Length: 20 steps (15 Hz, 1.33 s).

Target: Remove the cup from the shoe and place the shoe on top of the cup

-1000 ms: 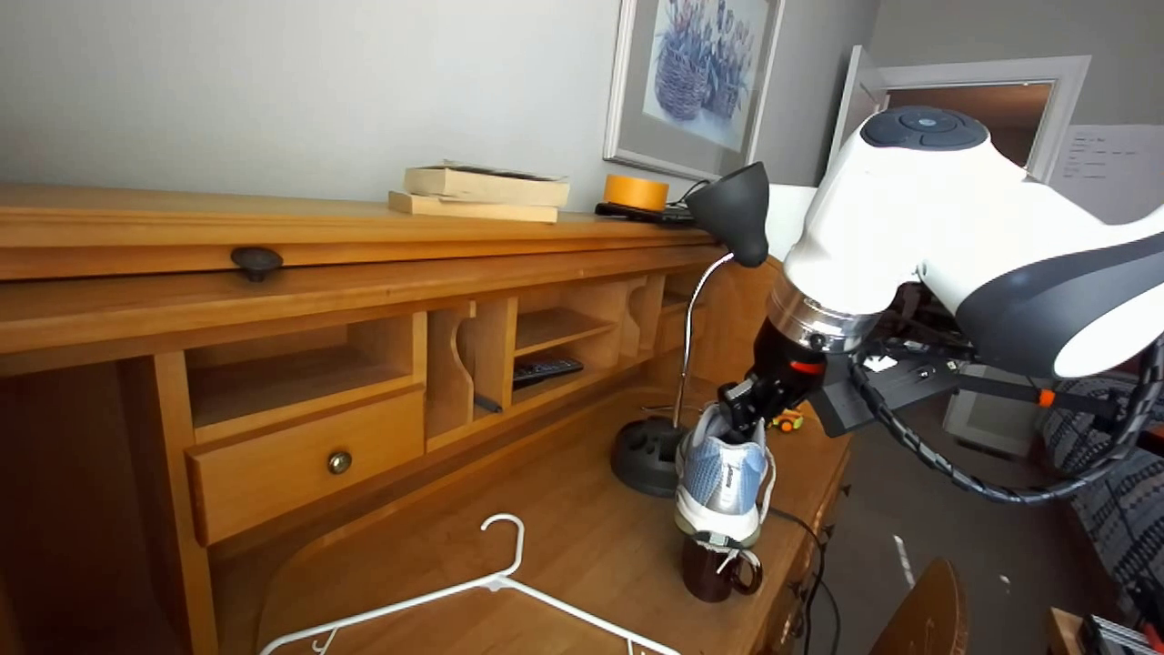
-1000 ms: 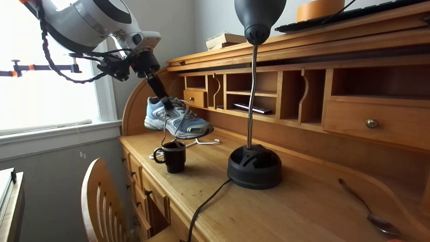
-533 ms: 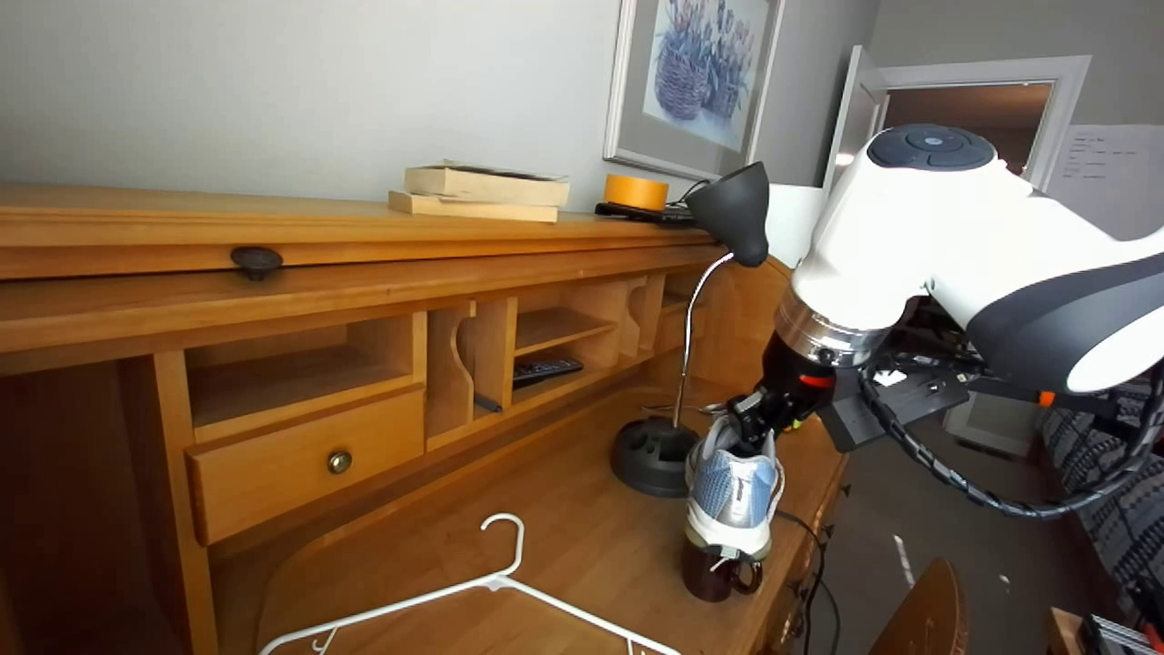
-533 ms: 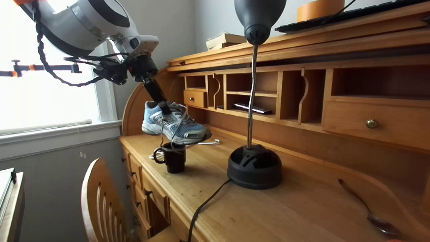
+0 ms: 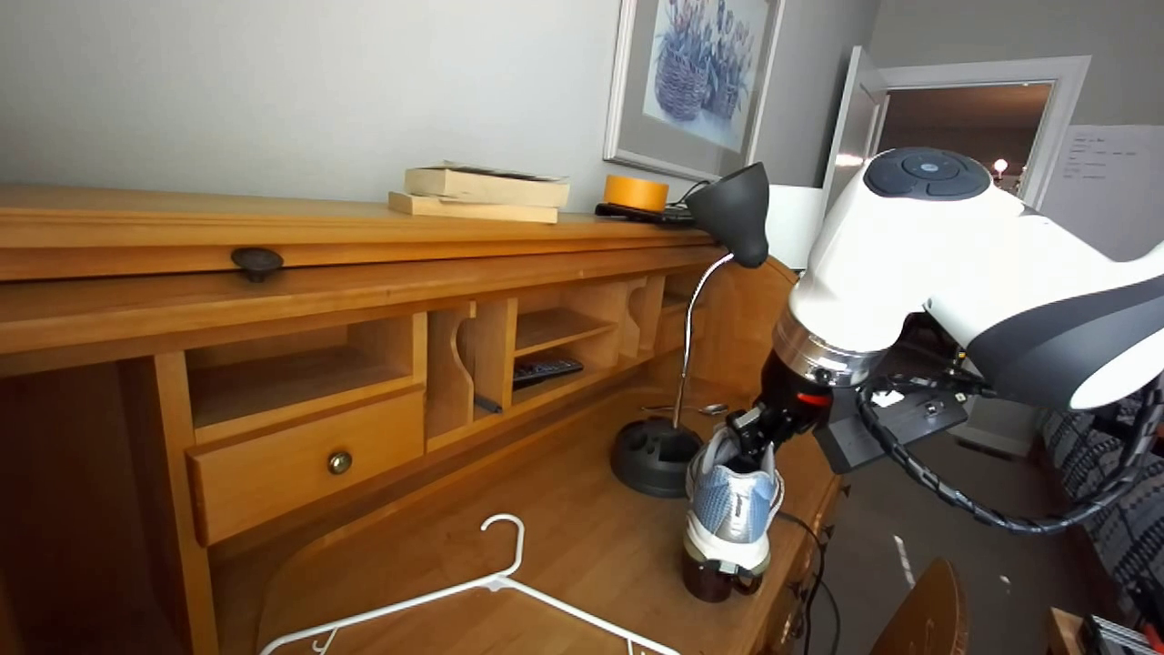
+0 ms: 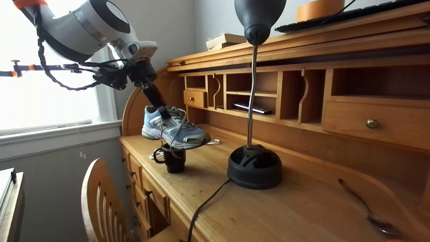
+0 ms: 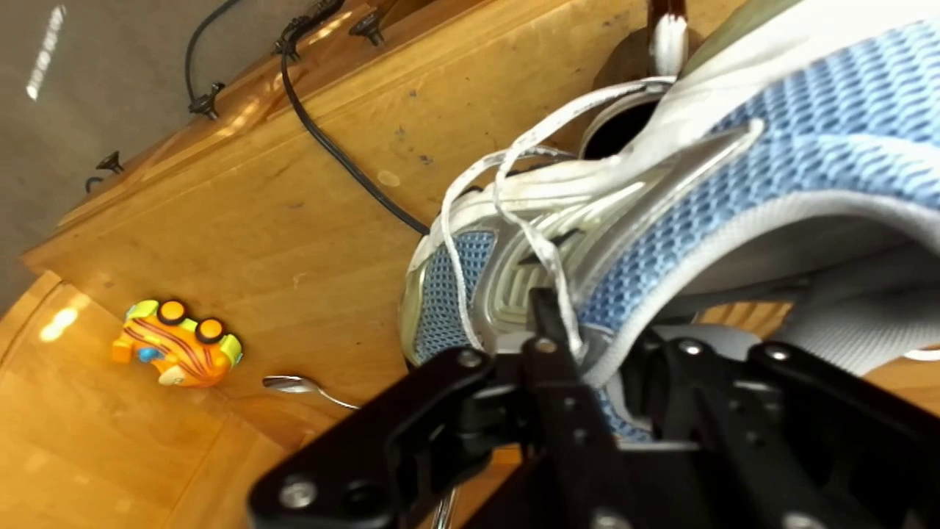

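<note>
My gripper (image 6: 164,115) is shut on the upper side wall of the light blue and white shoe (image 6: 178,131), one finger inside the opening and one outside, as the wrist view shows (image 7: 596,342). The shoe hangs sole down over the dark cup (image 6: 175,161). The cup stands upright on the desk near its front edge, handle toward that edge. The sole overlaps the cup's rim in both exterior views; I cannot tell whether they touch. In the wrist view, part of the cup's opening (image 7: 624,131) shows beside the sole. Loose white laces hang down by the cup.
A black desk lamp (image 6: 255,174) stands beside the cup, its cord (image 6: 210,198) running over the front edge. A white hanger (image 5: 496,580), a spoon (image 6: 368,210) and an orange toy (image 7: 183,344) lie on the desk. A wooden chair (image 6: 100,195) stands in front.
The arm and the shoe have moved down, bringing the sole to the cup's rim and hiding more of the cup. The grip on the shoe looks the same; the cup has not moved.
</note>
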Tool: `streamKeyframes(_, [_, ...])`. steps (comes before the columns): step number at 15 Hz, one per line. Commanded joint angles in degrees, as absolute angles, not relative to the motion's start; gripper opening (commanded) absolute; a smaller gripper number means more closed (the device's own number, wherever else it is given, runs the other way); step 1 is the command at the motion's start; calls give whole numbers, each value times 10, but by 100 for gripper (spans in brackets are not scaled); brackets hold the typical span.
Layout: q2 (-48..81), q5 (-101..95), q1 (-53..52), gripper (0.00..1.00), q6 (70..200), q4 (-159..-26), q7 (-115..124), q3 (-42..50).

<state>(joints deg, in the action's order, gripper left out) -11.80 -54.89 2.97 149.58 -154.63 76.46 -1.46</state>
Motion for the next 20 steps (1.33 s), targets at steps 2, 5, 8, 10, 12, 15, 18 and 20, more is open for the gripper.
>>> streamKeyframes(2, [-105,-607,37,4,1510,-1547,828,-22])
streamKeyframes(5, [-94,-640,36,4,1511,-1546,862,-24])
streamKeyframes(8, [-85,-681,36,4,1507,-1542,904,-27])
streamKeyframes(10, [-80,-709,36,4,1505,-1540,935,-27])
streamKeyframes(12, [-77,-732,35,4,1503,-1539,959,-27])
streamKeyframes(15, [-74,-738,32,4,1502,-1541,974,-26])
streamKeyframes(18, [-78,-725,31,4,1505,-1543,974,-24])
streamKeyframes(20, [-82,-719,31,4,1508,-1545,977,-23])
